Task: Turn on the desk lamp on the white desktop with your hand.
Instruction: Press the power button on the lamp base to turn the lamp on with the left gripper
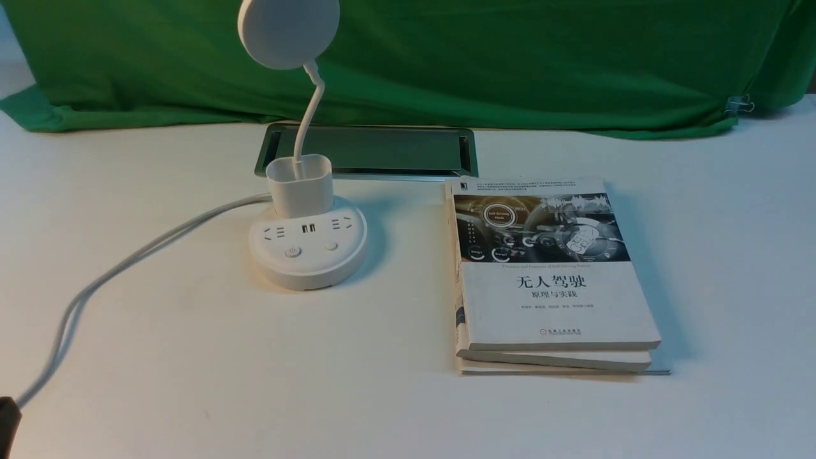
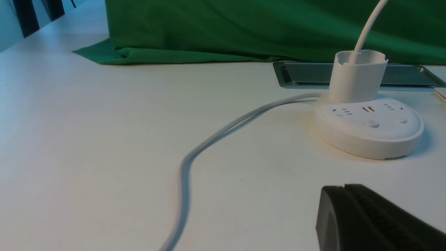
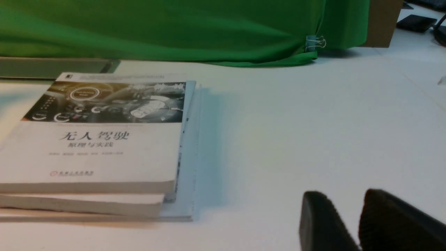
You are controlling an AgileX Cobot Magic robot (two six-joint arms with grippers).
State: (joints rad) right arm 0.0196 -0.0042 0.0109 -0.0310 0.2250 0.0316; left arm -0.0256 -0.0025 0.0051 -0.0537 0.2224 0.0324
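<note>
The white desk lamp (image 1: 308,248) stands on the white desktop (image 1: 191,357), left of centre. Its disc head (image 1: 288,32) is up at the top and does not glow. Two buttons (image 1: 292,251) sit on the front of its round base. It also shows in the left wrist view (image 2: 369,129). My left gripper (image 2: 344,186) is shut and empty, low over the desk, nearer than the base and apart from it. Only its dark tip (image 1: 6,421) shows at the front view's lower left corner. My right gripper (image 3: 348,198) is slightly open and empty, over bare desk beside the books.
A stack of books (image 1: 548,299) lies right of the lamp, also in the right wrist view (image 3: 97,150). The lamp's white cord (image 1: 127,261) runs from the base to the near left. A silver-framed cable slot (image 1: 376,150) sits behind the lamp. Green cloth (image 1: 510,57) hangs at the back.
</note>
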